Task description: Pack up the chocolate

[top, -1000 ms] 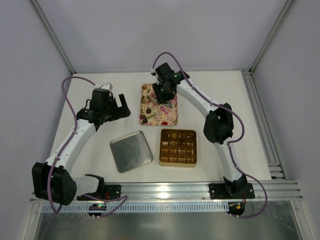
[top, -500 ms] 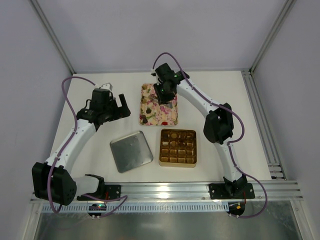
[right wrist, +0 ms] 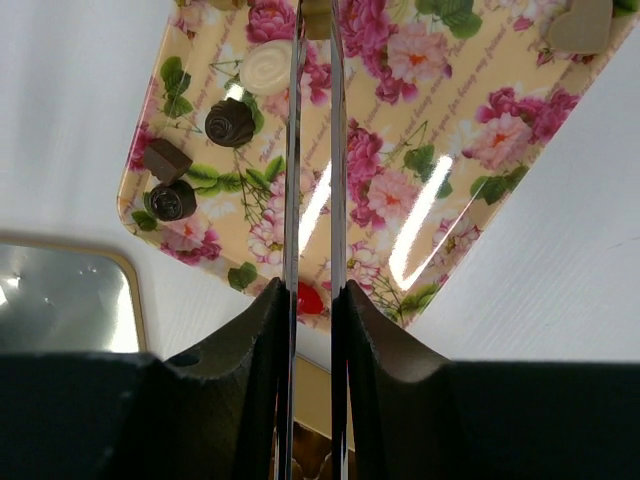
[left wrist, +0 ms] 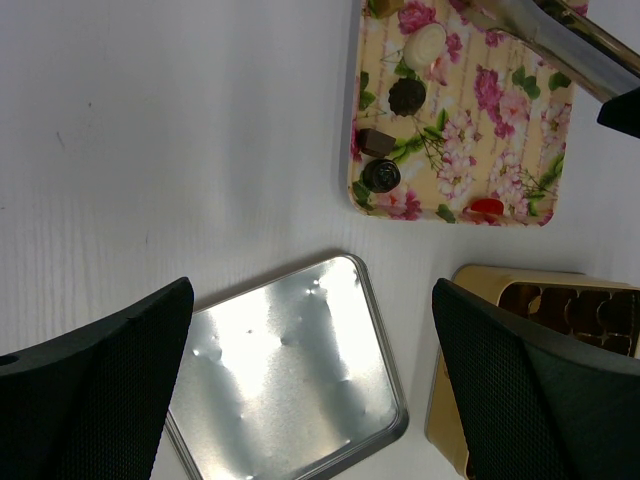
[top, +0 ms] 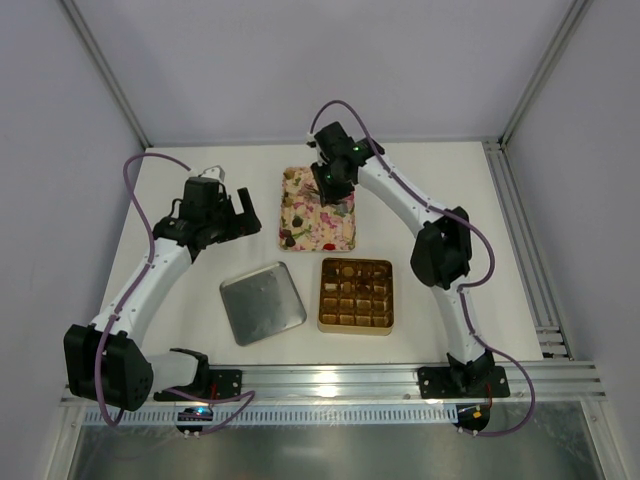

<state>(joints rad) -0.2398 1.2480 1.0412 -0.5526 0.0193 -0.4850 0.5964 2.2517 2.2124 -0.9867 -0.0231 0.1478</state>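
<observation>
The chocolate lies on the pink floral tray (top: 335, 235). In the right wrist view I see a cream round (right wrist: 264, 68), a dark rosette (right wrist: 230, 122), a brown block (right wrist: 167, 158), a dark round (right wrist: 172, 200), a red piece (right wrist: 310, 298) and a tan heart (right wrist: 585, 25). My right gripper (right wrist: 313, 290) (top: 333, 183) is shut on metal tongs (right wrist: 290, 150) above the tray. The tong blades are nearly closed, with a small tan-brown piece (right wrist: 316, 18) between their tips. My left gripper (left wrist: 311, 290) (top: 245, 210) is open and empty, left of the tray.
A gold-brown box (top: 356, 295) with grid cells stands in front of the tray, some cells holding dark pieces. Its corner shows in the left wrist view (left wrist: 470, 350). A silver lid (top: 262, 302) (left wrist: 280, 390) lies to its left, under my left gripper.
My right gripper with the tongs has shifted slightly toward the back right over the tray. The left arm has not moved.
</observation>
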